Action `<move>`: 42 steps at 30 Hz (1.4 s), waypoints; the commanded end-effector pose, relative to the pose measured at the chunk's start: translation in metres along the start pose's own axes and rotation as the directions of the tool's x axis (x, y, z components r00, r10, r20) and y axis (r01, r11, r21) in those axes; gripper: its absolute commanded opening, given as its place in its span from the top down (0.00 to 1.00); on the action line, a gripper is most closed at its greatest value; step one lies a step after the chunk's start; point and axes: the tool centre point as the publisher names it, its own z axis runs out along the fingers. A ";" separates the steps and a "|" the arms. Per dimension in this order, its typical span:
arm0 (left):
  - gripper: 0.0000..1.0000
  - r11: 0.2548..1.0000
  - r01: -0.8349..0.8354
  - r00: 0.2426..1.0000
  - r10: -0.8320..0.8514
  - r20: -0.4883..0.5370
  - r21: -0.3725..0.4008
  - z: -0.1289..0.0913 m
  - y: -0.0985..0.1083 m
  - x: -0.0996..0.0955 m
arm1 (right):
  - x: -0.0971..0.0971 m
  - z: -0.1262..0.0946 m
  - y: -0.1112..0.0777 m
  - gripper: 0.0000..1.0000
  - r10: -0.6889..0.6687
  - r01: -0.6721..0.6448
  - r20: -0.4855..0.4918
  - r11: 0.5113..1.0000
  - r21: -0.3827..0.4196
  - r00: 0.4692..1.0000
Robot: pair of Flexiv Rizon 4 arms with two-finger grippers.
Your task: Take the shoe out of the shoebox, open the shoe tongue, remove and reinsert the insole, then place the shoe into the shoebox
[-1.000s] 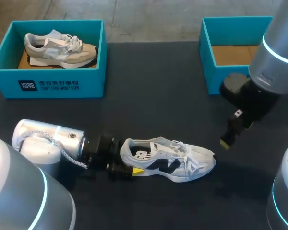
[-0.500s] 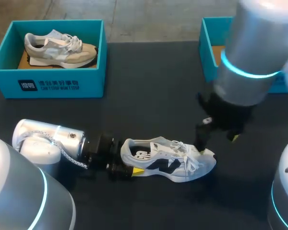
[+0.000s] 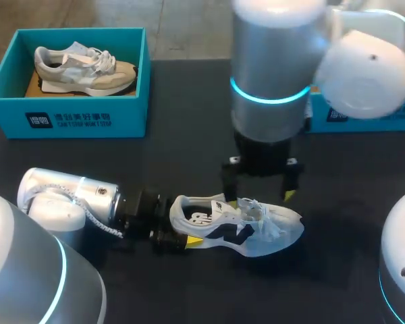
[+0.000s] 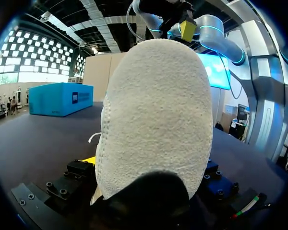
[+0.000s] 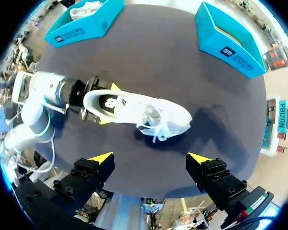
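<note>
- Across the front of the black table (image 3: 202, 94), two robot arms meet at a single shoe, with a teal box at each far corner.
- Rising over the table's middle, the right arm (image 3: 270, 74) is the bulkiest shape in the head view. It comes in from the right side and stands nearly upright, with a blue light ring around its lower section.
- Low along the front left corner, the left arm (image 3: 67, 196) lies almost flat and stretches toward the middle of the front edge.
- At the far left corner sits the left shoebox (image 3: 67, 118), teal, its printed wall turned toward the front edge.
- At the far right corner sits the right shoebox (image 5: 228, 48), also teal. The right arm hides most of it in the head view, while the right wrist view shows its brown cardboard floor.
- Near the front edge, about midway along it, the white shoe (image 3: 239, 226) with dark side markings rests on the table. Its heel is toward the left arm, its toe toward the right edge and its laces loose over the tongue, well apart from both boxes.
- Inside the left shoebox lies the beige shoe (image 3: 84, 67), toe toward the right edge.
- At the white shoe's heel, the left gripper (image 3: 180, 226) is clamped with one yellow-tipped finger on each side. The heel fills the left wrist view.
- Above the white shoe's laces, the right gripper (image 5: 150, 158) hangs with its fingers spread wide, clear of the shoe.
</note>
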 end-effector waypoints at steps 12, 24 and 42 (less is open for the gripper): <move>1.00 1.000 0.000 1.000 0.000 0.001 -0.002 0.003 0.003 0.001 | 0.068 0.024 0.028 0.00 0.076 -0.095 0.184 0.991 0.097 0.980; 1.00 1.000 0.000 1.000 0.000 0.001 -0.002 0.003 0.003 0.001 | 0.081 0.038 0.041 0.00 0.147 -0.175 0.266 0.981 0.082 0.953; 1.00 1.000 0.000 1.000 0.000 0.001 -0.002 0.003 0.003 0.001 | 0.062 0.061 0.056 0.00 0.194 -0.226 0.338 0.973 0.056 0.921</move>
